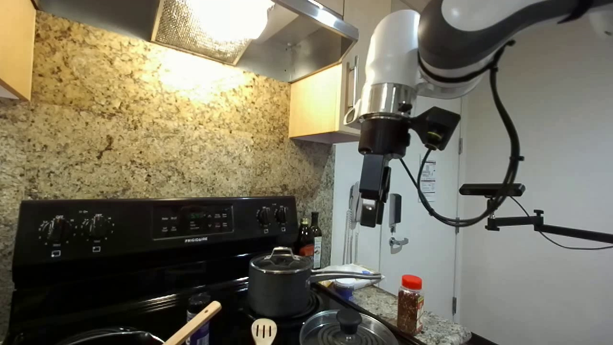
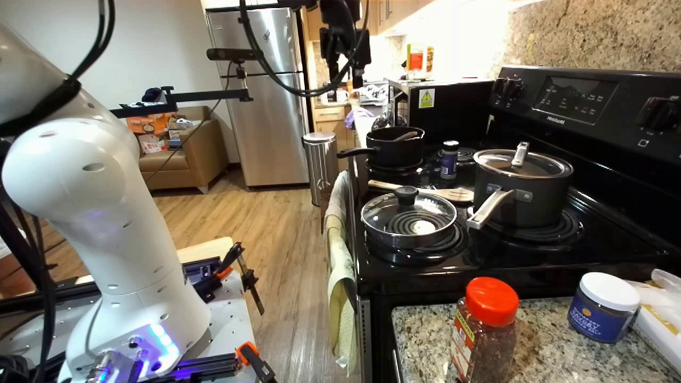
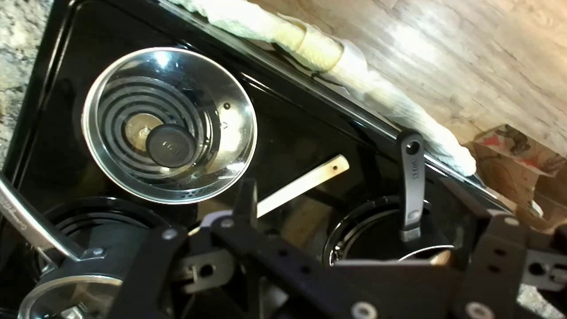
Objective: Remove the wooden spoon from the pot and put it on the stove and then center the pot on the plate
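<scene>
The stove [image 1: 163, 230] is a black range; it also shows in an exterior view [image 2: 564, 101]. A black open pot [image 2: 391, 151] with a long handle sits on a burner; its rim shows in an exterior view [image 1: 112, 333]. In the wrist view the pot [image 3: 385, 239] is partly hidden by the gripper, and the burner ring shows at its side. The wooden spoon [image 1: 195, 322] leans in the pot; only parts show in an exterior view [image 2: 408, 136] and the wrist view [image 3: 440, 258]. My gripper [image 3: 359, 195] is open and empty, high above the stove; both exterior views show it [image 1: 372, 215] [image 2: 346, 80].
A slotted utensil [image 2: 452, 194] lies between the pot and a glass-lidded pan [image 2: 407, 213]. A lidded saucepan [image 2: 524, 186] stands on a back burner. A blue-labelled bottle [image 2: 449, 160] stands near the pot. A red-lidded jar [image 2: 485, 330] is on the counter. A range hood [image 1: 306, 43] hangs above.
</scene>
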